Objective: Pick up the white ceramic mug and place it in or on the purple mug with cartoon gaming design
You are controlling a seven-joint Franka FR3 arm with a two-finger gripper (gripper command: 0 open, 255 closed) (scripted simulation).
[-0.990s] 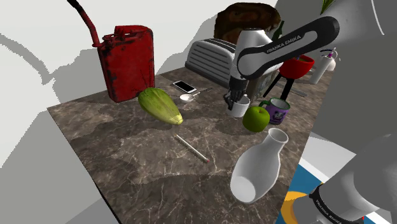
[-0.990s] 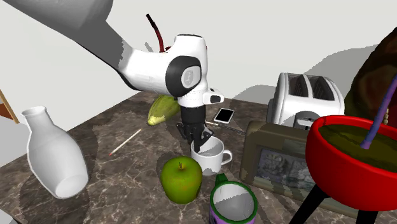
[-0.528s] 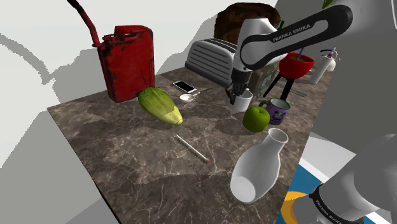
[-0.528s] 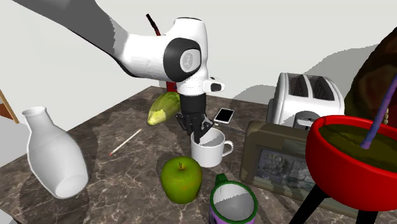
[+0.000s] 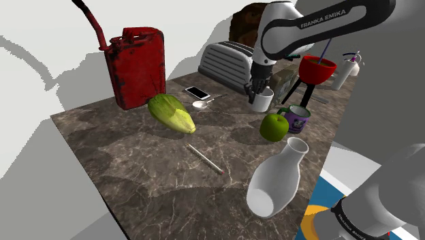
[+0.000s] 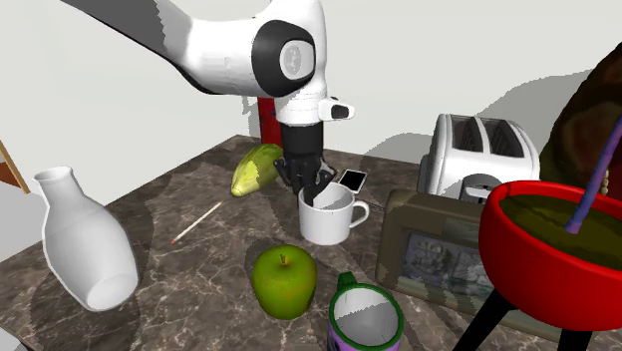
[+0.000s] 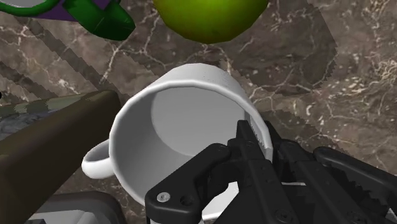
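The black fingers (image 7: 210, 168) are clamped on the rim of the white mug (image 7: 184, 127), one inside the wall and one outside, at the side across from the handle. In the second exterior view the fingers (image 6: 317, 191) come straight down into the white mug (image 6: 327, 217), which hangs upright and appears to be lifted off the counter (image 5: 122, 157).

The purple mug (image 6: 364, 319) with its green rim stands open-mouthed just beyond the green apple (image 6: 284, 281); the apple sits between the two mugs (a tight neighbour, nearly touching the purple one in the shoulder view). From the wrist, the apple (image 7: 210, 16) and the purple mug (image 7: 95, 18) lie ahead of the held mug, while an olive box (image 7: 44, 133) crowds its handle side.

In the shoulder view the white mug (image 5: 260, 100) hangs in front of the toaster (image 5: 225, 61). The purple mug (image 5: 297, 118) is near the counter's far right edge, on the near side of the red bowl's stand (image 5: 317, 68). The widest bare stretch of counter lies between the green-yellow vegetable (image 5: 171, 112), the thin stick (image 5: 204, 158) and the near edge. A white vase (image 5: 276, 181) leans at the near right corner.
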